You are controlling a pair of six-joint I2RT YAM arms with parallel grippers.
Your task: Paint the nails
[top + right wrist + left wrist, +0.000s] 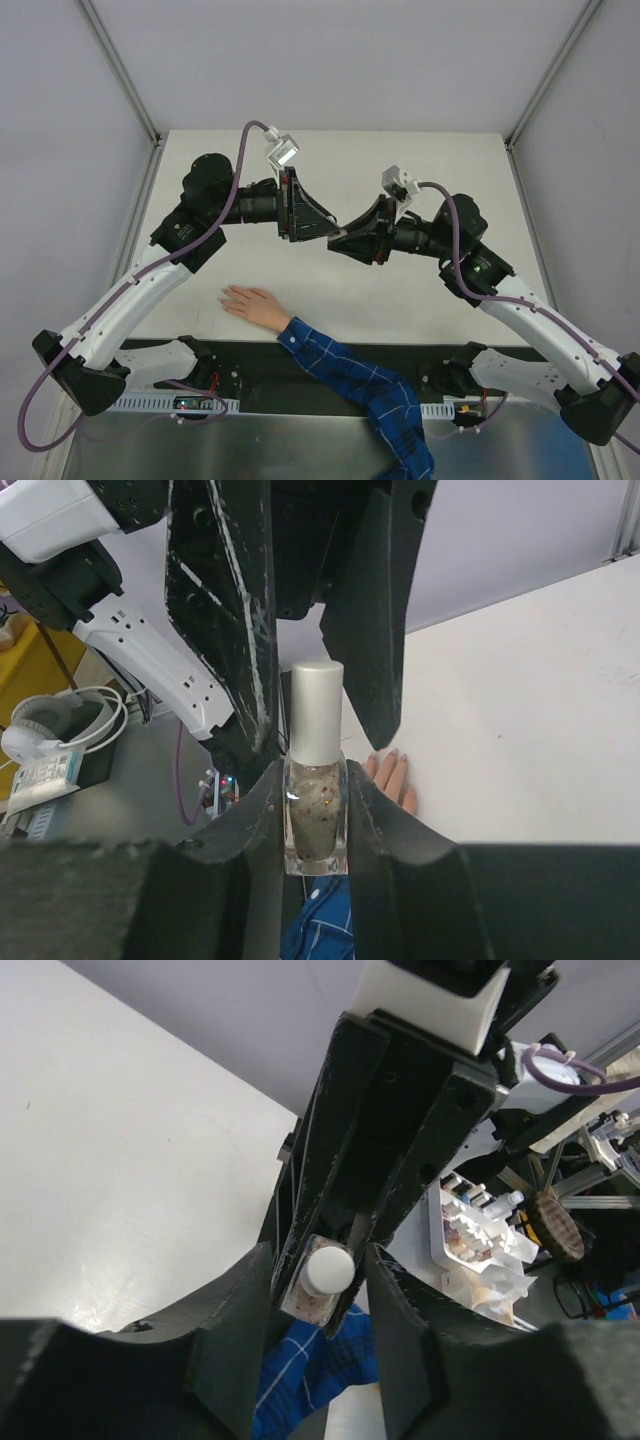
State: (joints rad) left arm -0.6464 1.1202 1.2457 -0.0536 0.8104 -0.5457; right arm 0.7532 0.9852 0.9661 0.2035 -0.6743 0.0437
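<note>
Polish bottle point(316, 825) being gripped between both arms, away from the nails

Top external: the nails point(226, 296) are being rested on the surface point(420, 300), down-left of the meeting jaws, with the fingers pointing left. The left arm point(150, 280) is judged nearer.

Left wrist: the left jaws are being held apart around the cap point(328, 1268), seen end-on.

Right wrist: the right jaws are being clamped on the bottle, its long axis running toward the left jaws.

A robotics lab test cell: a white tabletop point(420, 300) walled by pale panels point(330, 60) on aluminium posts point(118, 70). Beyond it the wrist views catch a white power strip point(150, 660), headphones point(25, 742) (lying on a grey surface) and a bin point(438, 1222) of small bottles.
</note>
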